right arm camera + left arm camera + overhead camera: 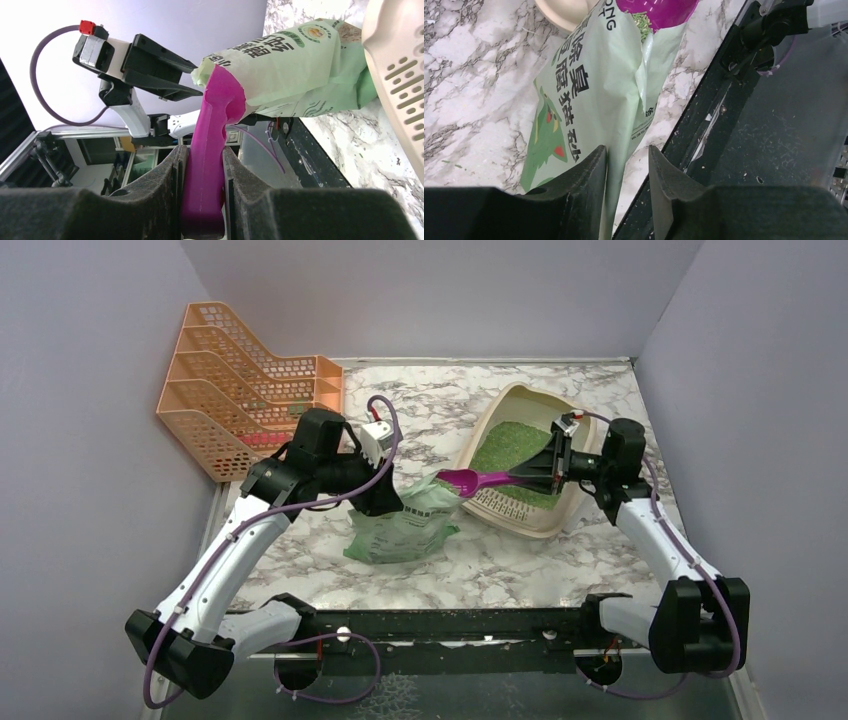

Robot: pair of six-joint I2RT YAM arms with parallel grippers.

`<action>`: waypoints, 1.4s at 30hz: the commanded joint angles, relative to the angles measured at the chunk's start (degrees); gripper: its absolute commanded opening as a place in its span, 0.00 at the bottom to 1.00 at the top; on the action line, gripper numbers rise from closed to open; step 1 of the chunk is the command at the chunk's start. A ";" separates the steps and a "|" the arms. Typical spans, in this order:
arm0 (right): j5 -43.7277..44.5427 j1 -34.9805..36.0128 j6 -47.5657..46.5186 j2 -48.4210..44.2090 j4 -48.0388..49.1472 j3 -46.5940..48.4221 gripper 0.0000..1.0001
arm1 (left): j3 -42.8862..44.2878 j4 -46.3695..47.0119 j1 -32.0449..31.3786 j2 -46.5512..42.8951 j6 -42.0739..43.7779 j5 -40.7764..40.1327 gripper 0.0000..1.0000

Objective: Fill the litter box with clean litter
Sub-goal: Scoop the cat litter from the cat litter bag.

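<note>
Mid-worktop: left end effector part open, astride bag edge, not clamped. Right end effector shut tight on scoop handle, bowl in bag mouth. Towards far-right corner: box, green litter inside.
</note>
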 commanded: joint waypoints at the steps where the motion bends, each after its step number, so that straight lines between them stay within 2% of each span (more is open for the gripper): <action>1: -2.27 -0.85 2.78 -2.83 4.20 0.61 0.01 | 0.65 -0.41 -0.10 -0.56 -0.56 5.69 0.37; 3: -2.35 -0.91 2.55 -3.27 3.58 1.85 0.01 | 0.97 -1.30 -0.10 -0.40 -0.39 5.51 0.35; 7: -2.25 -0.95 -1.62 -2.87 -2.87 4.88 0.01 | 2.93 -3.72 -0.11 -0.09 -0.22 1.55 0.15; 12: -2.11 -0.95 -8.75 -1.87 -12.34 7.24 0.01 | 3.86 -4.00 -0.11 -0.67 0.98 0.37 0.08; 20: -1.81 -2.21 -9.46 -2.03 -14.97 7.97 0.01 | 4.43 -3.90 -0.11 -0.82 2.14 1.65 0.00; 22: -0.83 -1.88 -6.22 -2.28 -12.22 5.97 0.01 | 5.04 -3.94 -0.11 -0.61 2.44 1.73 0.00; 25: 1.06 1.75 1.06 -3.00 -0.86 2.12 0.01 | 5.92 -3.61 -0.11 -0.21 2.75 1.92 0.00; 27: 2.47 3.60 4.03 -2.74 2.31 0.86 0.01 | 6.25 -3.37 -0.11 0.15 2.91 2.11 0.00; 30: 1.14 3.53 10.48 -3.57 11.83 -2.86 0.01 | 6.10 -2.92 -0.11 0.49 2.96 1.95 0.00; 32: -0.53 2.37 9.78 -4.42 11.87 -3.58 0.01 | 6.17 -2.95 -0.11 0.66 2.86 1.87 0.00; 34: 2.29 2.59 9.64 -4.60 10.19 -4.55 0.01 | 6.21 -2.84 -0.11 0.47 2.75 2.08 0.00; 38: 2.67 4.56 18.50 -2.50 24.63 -8.67 0.01 | 6.67 -2.62 -0.11 0.54 2.85 1.80 0.00; 40: 1.24 3.81 16.94 -3.16 22.16 -8.74 0.01 | 6.95 -2.61 -0.11 0.56 2.84 1.51 0.00; 42: -0.21 1.26 11.70 -4.35 14.36 -7.65 0.01 | 7.08 -2.62 -0.11 0.54 2.74 0.95 0.00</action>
